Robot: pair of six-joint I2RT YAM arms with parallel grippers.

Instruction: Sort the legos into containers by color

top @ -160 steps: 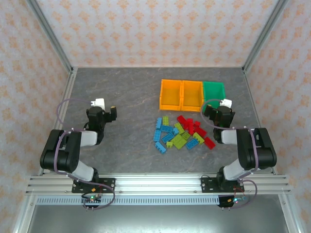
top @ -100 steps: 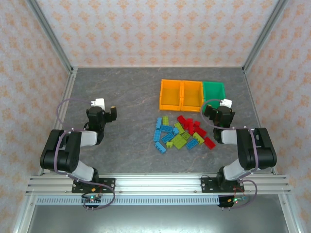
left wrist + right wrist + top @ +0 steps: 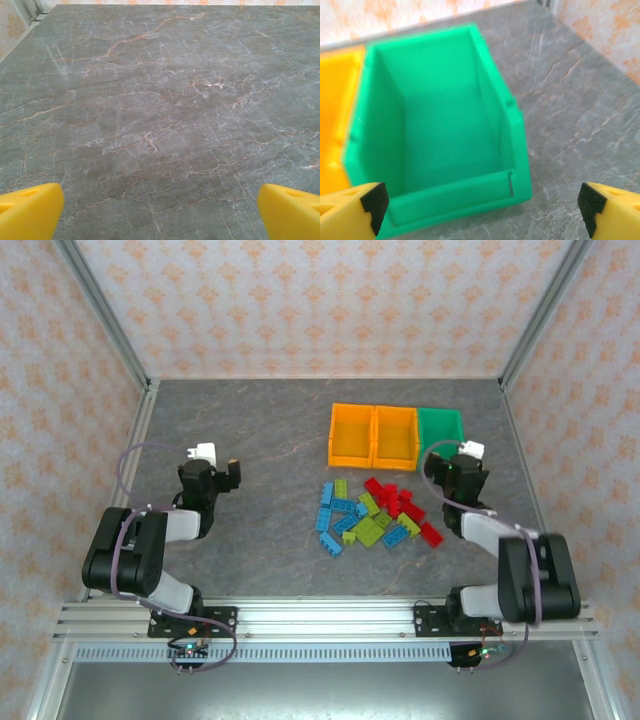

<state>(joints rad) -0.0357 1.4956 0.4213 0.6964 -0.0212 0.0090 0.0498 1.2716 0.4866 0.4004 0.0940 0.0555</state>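
We find both pincers released, jaws wide, grasping nothing. The left pincer (image 3: 160,212) hangs over bare desk (image 3: 160,100). The right pincer (image 3: 482,205) faces the green bin (image 3: 492,95), which touches one orange bin (image 3: 351,440). The bricks (image 3: 375,512) lie heaped on the desk just before the bins.

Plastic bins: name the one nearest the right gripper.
The green rectangular plastic bin, at the right end of the row, directly ahead of the open right gripper. The two orange plastic bins sit farther left.
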